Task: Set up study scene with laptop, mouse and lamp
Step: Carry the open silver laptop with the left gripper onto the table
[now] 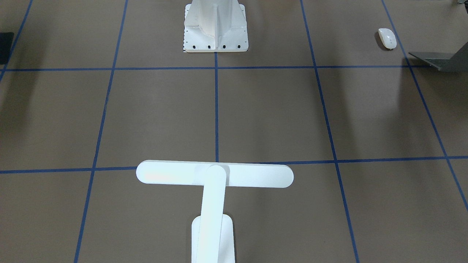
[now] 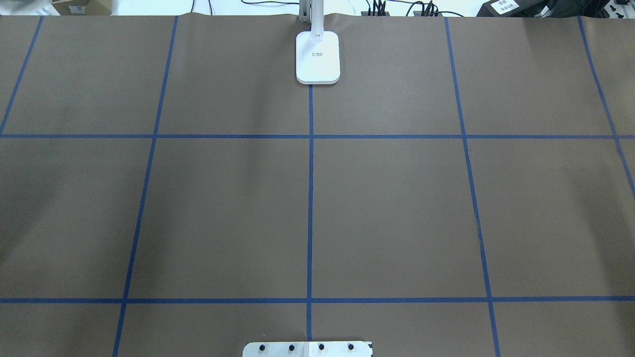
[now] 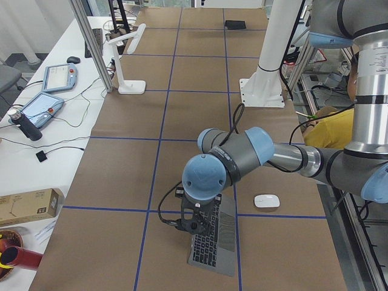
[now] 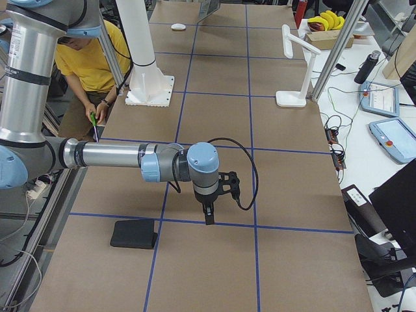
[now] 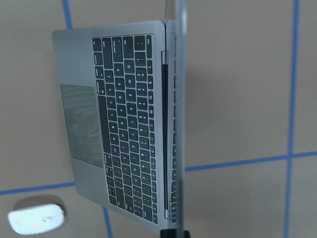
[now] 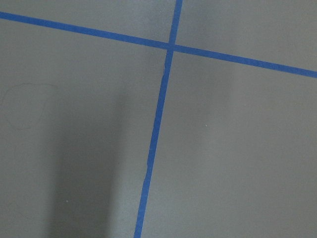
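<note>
- The laptop (image 5: 124, 124) is showing a matt grey metal deck, black keys that are looking like plastic, and a smooth trackpad.
- The mouse (image 1: 387, 38) is gleaming glossy white, smooth all over, plastic by its look.
- The lamp (image 1: 215, 175) is reading as smooth white plastic with a soft sheen.
- The table cover (image 2: 397, 198) is lying as matt brown paper, faintly rippled along the far edge.
- The blue tape lines (image 2: 310, 198) are sitting flat and smooth on it.
- The white pedestal (image 1: 215, 29) is showing painted metal with dark bolt heads.
- The black pad (image 4: 133, 234) is looking matt, possibly cloth or foam.
</note>
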